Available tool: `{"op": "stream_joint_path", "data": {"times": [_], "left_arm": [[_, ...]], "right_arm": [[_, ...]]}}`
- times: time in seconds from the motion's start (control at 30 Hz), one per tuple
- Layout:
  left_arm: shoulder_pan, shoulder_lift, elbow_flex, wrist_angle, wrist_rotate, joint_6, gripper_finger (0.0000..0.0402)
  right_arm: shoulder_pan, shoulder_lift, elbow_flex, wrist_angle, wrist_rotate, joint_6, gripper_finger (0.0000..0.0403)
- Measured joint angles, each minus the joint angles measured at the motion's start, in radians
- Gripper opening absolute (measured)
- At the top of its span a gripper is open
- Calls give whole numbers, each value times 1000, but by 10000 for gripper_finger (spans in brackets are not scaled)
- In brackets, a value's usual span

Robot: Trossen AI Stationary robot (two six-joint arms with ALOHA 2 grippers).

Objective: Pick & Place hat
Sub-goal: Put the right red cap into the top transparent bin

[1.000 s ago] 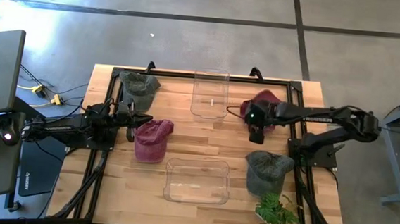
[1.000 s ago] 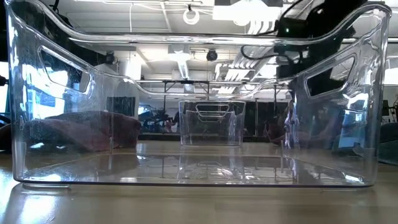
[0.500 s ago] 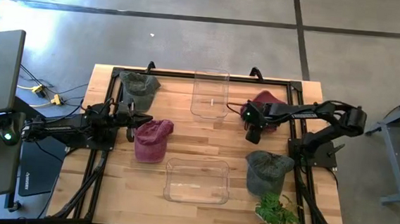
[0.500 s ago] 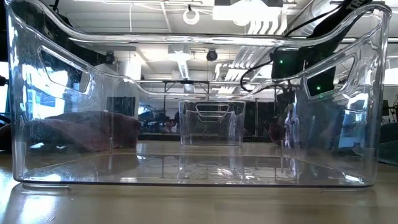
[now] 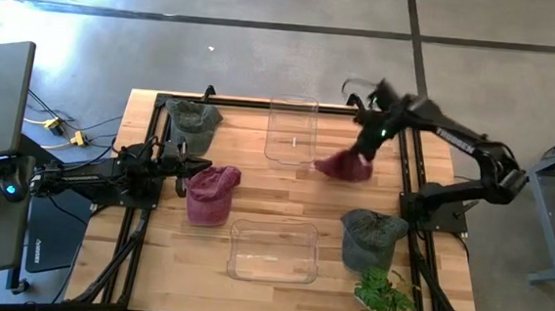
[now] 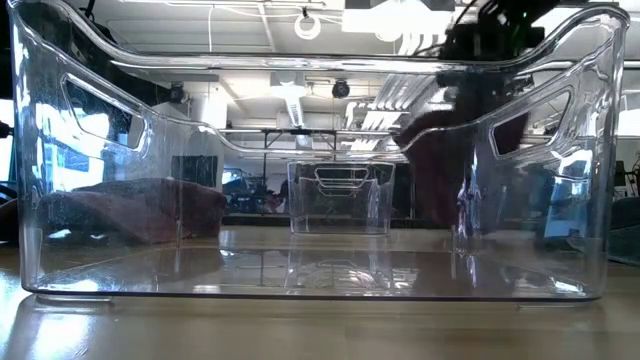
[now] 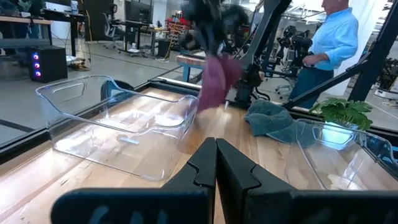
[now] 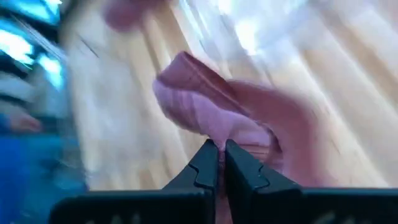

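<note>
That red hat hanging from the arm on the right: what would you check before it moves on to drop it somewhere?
1. Grip: the right gripper is shut on the maroon hat, pinching the fabric. Ok.
2. Lift: the hat dangles off the table in the left wrist view. Ok.
3. Position: the hat hangs beside the far clear bin, not over it. Not ok yet.
4. Bin contents: the far bin looks empty. Ok.
5. Other arm: the left gripper is shut, parked by another maroon hat, away from the path. Ok.
6. Grip security through the swing: cannot tell.
</note>
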Motion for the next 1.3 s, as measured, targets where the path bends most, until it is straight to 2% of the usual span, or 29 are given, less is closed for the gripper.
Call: {"op": "stream_joint_path", "data": {"times": [0.07, 0.17, 0.27, 0.37, 0.57, 0.67, 0.77, 0.97, 1.13, 1.3], "left_arm": [[0, 0, 0, 0, 0, 0, 1], [0, 0, 0, 0, 0, 0, 1], [0, 0, 0, 0, 1, 0, 1], [0, 0, 0, 0, 0, 0, 1], [0, 0, 0, 0, 3, 0, 1], [0, 0, 0, 0, 3, 0, 1], [0, 0, 0, 0, 3, 0, 1], [0, 0, 0, 0, 2, 0, 1], [0, 0, 0, 0, 2, 0, 1], [0, 0, 0, 0, 2, 0, 1]], "right_arm": [[-36, 3, 44, -39, -165, 3, 9], [-51, 2, 100, 13, -427, 95, 5], [-36, 2, 129, 118, -585, 209, 7], [2, 2, 156, 362, -583, 394, 5], [61, 15, 193, 1039, -520, 758, 6], [60, 54, 236, 1189, -461, 834, 4], [54, 123, 298, 1175, -419, 782, 5], [18, 309, 440, 1031, -379, 532, 4], [-23, 442, 601, 697, -375, 265, 3], [-29, 552, 742, 330, -279, -77, 4]]}}
